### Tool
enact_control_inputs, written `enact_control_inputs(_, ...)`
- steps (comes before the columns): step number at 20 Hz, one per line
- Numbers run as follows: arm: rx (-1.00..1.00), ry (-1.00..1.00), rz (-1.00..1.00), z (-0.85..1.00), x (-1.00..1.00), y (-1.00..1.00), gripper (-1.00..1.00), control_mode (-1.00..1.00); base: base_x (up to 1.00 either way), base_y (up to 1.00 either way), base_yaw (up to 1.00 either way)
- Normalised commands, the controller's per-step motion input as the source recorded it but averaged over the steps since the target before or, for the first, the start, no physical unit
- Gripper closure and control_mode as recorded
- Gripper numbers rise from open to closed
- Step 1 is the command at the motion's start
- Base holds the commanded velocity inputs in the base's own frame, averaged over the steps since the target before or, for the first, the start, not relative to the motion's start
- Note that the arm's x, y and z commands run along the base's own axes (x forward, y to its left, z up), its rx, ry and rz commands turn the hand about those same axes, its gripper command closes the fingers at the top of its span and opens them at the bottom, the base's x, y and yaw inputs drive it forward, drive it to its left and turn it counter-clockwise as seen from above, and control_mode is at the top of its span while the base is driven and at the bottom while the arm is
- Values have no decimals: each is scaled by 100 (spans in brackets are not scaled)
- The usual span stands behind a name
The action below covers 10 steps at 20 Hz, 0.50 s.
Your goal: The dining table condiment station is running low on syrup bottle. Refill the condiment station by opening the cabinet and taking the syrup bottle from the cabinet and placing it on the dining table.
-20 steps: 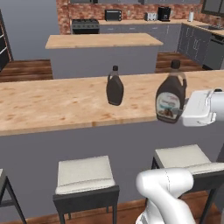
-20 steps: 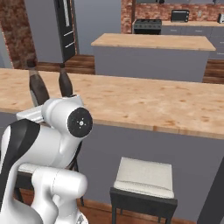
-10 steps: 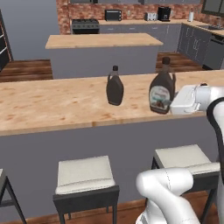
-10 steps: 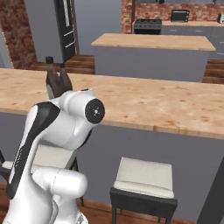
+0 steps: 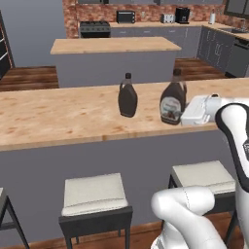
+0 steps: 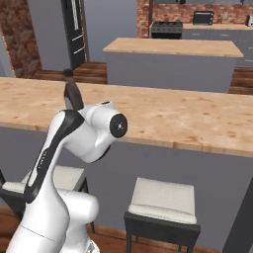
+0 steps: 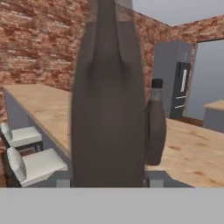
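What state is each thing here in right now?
syrup bottle: upright, capped, held at the dining table's near edge.
gripper: shut on the syrup bottle.
second dark bottle: upright, capped, standing free on the table.
dining table: wood top, carrying the second bottle.

Dark-brown syrup bottle (image 5: 173,103), pale label; seemingly wood-grain dining table (image 5: 73,119).

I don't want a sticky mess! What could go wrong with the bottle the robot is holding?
The gripper holds the syrup bottle close to another dark bottle on the dining table; swinging sideways could knock that one over. It is also near the table's front edge, so letting go carelessly might tip it off.
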Motion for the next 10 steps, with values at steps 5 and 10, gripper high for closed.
enact_control_inputs(5, 8, -3, 0, -26, 45, -8, 100, -100, 0, 0, 0)
enact_control_inputs(10, 6, 5, 0, 0, 54, 0, 100, -100, 0, 0, 0)
